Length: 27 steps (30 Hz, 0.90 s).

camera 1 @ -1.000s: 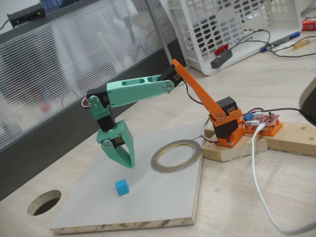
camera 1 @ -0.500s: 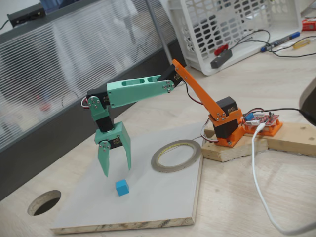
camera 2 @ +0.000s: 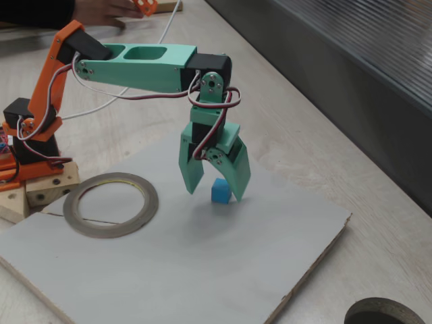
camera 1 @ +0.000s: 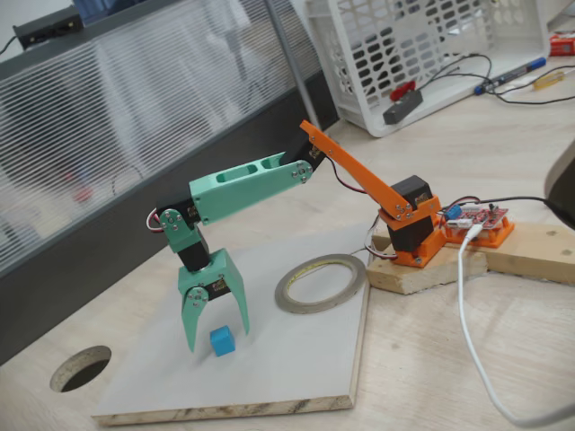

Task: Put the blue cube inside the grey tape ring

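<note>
The blue cube (camera 1: 222, 341) (camera 2: 221, 191) rests on the pale board (camera 1: 296, 359) (camera 2: 202, 270). My green gripper (camera 1: 217, 339) (camera 2: 216, 194) points straight down over it, open, one finger on either side of the cube and the tips close to the board. The jaws have not closed on the cube. In one fixed view the grey tape ring (camera 1: 292, 296) lies flat on the board to the right of the cube. In the other the ring (camera 2: 145, 202) lies to the cube's left, near the arm's orange base.
A round hole (camera 1: 81, 368) (camera 2: 385, 314) is cut in the table past the board's corner. The arm's base stands on a wooden block (camera 1: 422, 269) with an orange circuit board (camera 1: 481, 220) and a white cable (camera 1: 467, 305). A white basket (camera 1: 422, 45) stands behind.
The gripper opened its jaws, swung over the cube and came down until the fingers stand on either side of it. The cube and the ring have not moved.
</note>
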Available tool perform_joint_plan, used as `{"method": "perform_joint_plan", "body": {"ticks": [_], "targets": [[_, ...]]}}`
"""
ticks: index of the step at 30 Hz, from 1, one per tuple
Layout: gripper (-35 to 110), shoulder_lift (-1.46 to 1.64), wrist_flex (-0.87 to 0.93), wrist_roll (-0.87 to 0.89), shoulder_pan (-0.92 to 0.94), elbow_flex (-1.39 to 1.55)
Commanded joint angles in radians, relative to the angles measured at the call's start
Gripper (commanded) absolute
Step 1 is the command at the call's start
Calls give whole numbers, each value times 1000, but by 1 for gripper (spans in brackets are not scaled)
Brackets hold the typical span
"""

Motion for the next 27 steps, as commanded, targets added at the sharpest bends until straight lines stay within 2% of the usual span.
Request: {"method": "perform_joint_plan", "body": {"ticks": [1, 22, 27], "targets": [[60, 9, -6, 6, -12, -25], [58, 9, -6, 5, -14, -21], [45, 9, -8, 5, -14, -23]]}}
